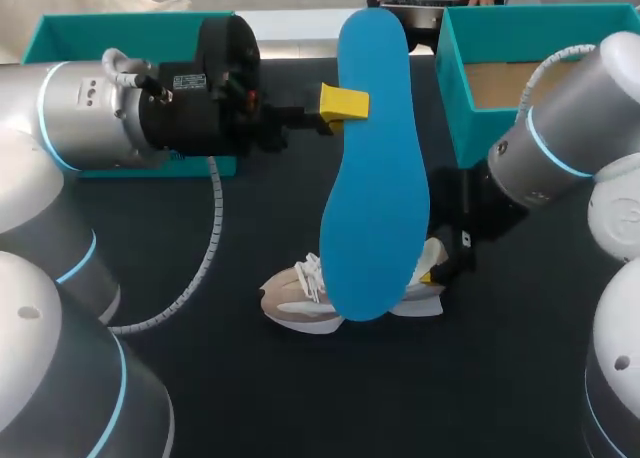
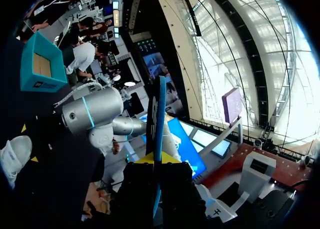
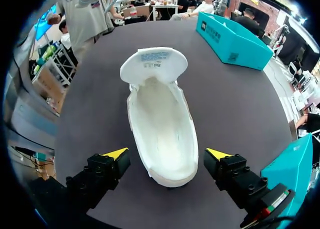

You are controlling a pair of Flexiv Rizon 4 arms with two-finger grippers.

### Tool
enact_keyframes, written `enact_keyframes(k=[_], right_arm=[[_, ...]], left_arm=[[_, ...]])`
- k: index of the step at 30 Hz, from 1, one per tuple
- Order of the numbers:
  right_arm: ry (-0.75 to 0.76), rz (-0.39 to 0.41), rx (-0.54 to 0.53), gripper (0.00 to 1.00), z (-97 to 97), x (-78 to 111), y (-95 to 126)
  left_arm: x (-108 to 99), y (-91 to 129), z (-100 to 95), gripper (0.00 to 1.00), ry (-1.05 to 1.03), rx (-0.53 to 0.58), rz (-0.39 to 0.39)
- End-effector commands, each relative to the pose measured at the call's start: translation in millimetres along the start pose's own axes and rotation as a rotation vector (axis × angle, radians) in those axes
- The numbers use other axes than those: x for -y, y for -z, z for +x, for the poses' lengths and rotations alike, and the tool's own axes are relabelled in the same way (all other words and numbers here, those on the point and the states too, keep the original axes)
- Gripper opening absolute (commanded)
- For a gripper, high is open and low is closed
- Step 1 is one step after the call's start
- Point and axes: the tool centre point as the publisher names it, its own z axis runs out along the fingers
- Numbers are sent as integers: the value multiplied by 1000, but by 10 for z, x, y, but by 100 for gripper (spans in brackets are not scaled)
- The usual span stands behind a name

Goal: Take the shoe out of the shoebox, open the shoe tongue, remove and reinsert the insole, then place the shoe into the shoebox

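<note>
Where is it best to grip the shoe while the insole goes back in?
At the heel, one finger on each side, coming from behind, where the open right gripper stands. The shoe sits sole-down with its tongue folded forward, so this probably keeps the opening free.

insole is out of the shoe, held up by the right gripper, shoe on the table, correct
No: the left gripper holds the insole up, as the head view shows. It is out of the shoe, which sits on the table.
</note>
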Motion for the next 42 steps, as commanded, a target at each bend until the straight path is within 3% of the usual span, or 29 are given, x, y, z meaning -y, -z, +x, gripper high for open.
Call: enact_keyframes(k=[1,7,21,35,39,42], right_arm=[[-8,198,-29,100,6,-85,157],[-26,251,-27,100,-26,-117,138],[6,266,-38,100,-68,-90,-113],[-4,270,-48,100,-50,-104,-125],[-12,288,-31,100,-207,-267,-143],[1,283,-28,100,-318,-288,-227]], left_arm=[[-13,-5,-8,0,-1,-1,2],[-13,-5,-8,0,-1,-1,2],[-13,-5,-8,0,-1,-1,2],[-13,-5,-8,0,-1,-1,2],[-13,-5,-8,0,-1,-1,2],[-13,-5,-8,0,-1,-1,2]])
